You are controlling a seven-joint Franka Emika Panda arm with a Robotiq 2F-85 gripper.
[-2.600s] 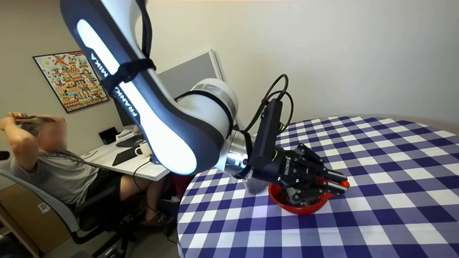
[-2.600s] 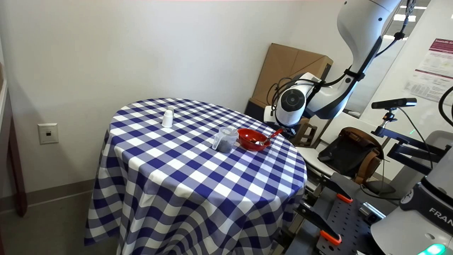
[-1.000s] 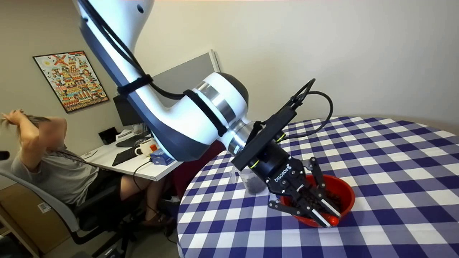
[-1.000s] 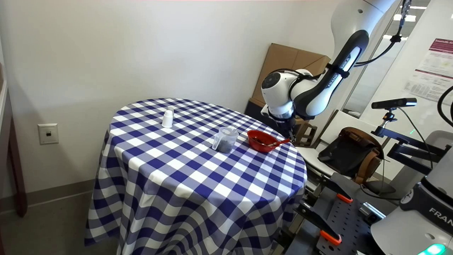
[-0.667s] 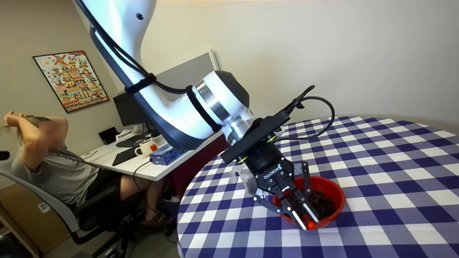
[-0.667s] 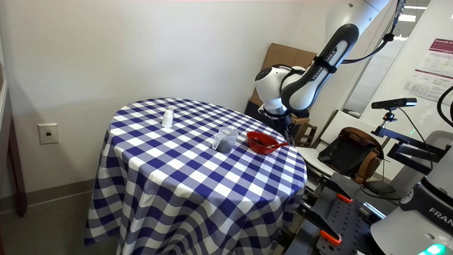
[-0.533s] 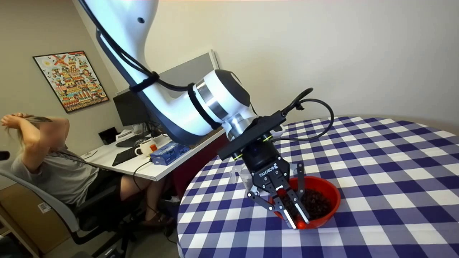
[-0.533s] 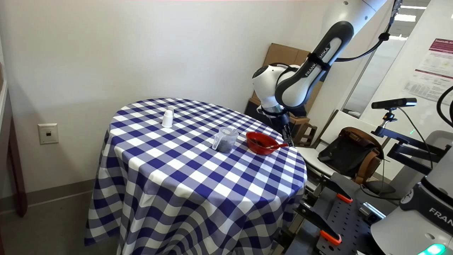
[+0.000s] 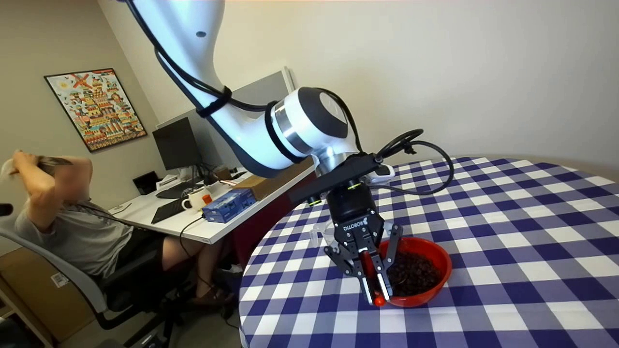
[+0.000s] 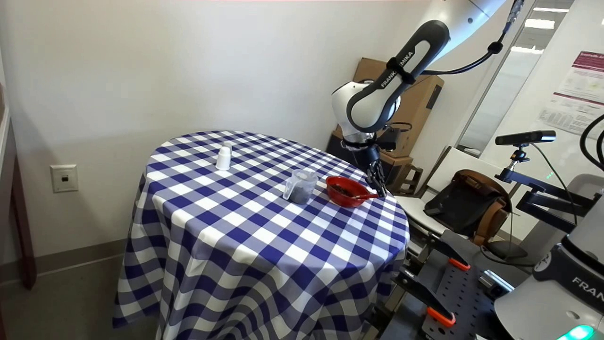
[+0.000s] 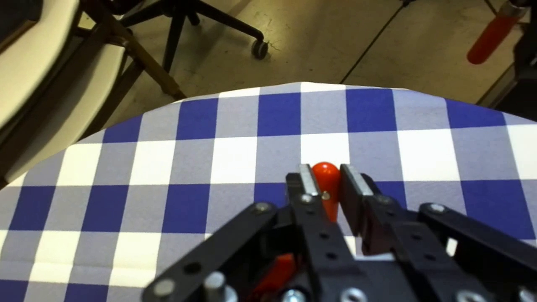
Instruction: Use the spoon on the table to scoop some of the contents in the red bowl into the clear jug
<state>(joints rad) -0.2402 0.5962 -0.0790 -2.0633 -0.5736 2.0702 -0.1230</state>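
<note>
My gripper is shut on the red-orange handle of the spoon, whose rounded end sticks out between the fingertips. In an exterior view the handle slopes down over the near rim into the red bowl; the spoon's metal end is mostly hidden inside. The gripper points steeply down at the bowl's edge. Dark brownish-red contents fill the bottom of the red bowl. Beside the bowl stands the clear jug, with dark material low inside; my gripper partly covers the jug in an exterior view.
The checkered table carries a white stack of cups far from the bowl. A chair with a bag stands past the table's edge. A person sits by a cluttered desk.
My gripper has swung from lying nearly level to pointing steeply down, with the spoon handle in it. The red bowl slid away from the jug, then slightly back. More of its contents shows.
</note>
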